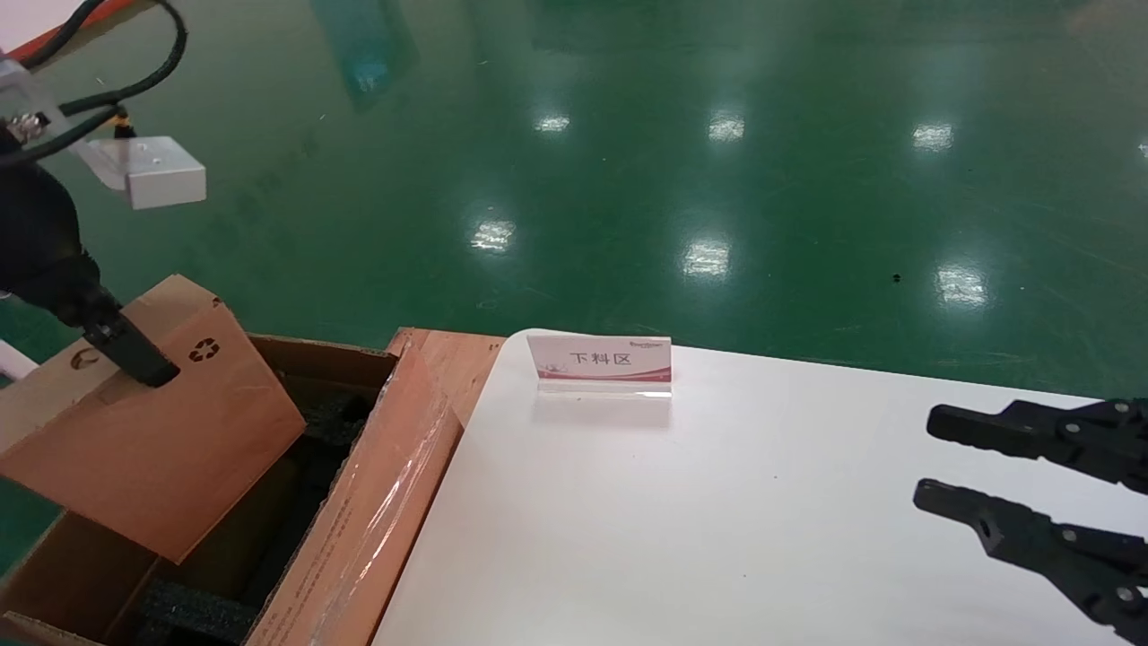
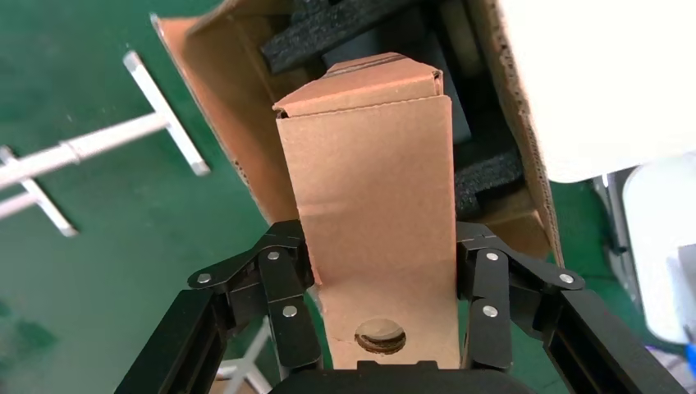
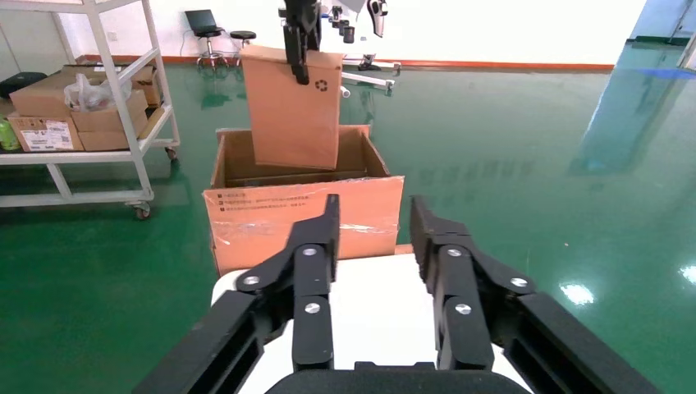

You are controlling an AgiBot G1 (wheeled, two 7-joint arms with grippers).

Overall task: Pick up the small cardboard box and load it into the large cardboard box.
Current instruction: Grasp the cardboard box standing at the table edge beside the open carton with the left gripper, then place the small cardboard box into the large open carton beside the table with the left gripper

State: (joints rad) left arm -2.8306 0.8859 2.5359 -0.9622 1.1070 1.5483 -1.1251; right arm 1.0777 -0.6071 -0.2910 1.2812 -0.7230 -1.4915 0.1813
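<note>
**Small carton held over the open large carton**

Green floor (image 1: 628,161): glossy, with bright lamp reflections.

Counter (image 1: 762,520): smooth white top, rounded corner, butted against the big carton's flap.

Large cardboard box (image 1: 359,502): brown corrugated, flaps open, standing just beside the counter's left edge. Clear shiny tape on the near flap, with small red print too fine to read. Black foam padding (image 2: 484,176) lines the inside, in blocky pieces.

Small cardboard box (image 1: 152,431): plain brown, rectangular, smooth faces, tilted, its lower end dipping into the large box's opening. Black recycling symbol (image 1: 203,349) near its top, and part of a round logo.

Left pincer (image 2: 382,283): black, jointed, pinching the small box by its two sides at the upper end.

Right pincer (image 1: 924,459): black, spread apart, nothing between its fingers, hovering over the counter's right side.

Sign (image 1: 599,361): small acrylic stand on the counter, white card with pink band, reading "下料区".
</note>
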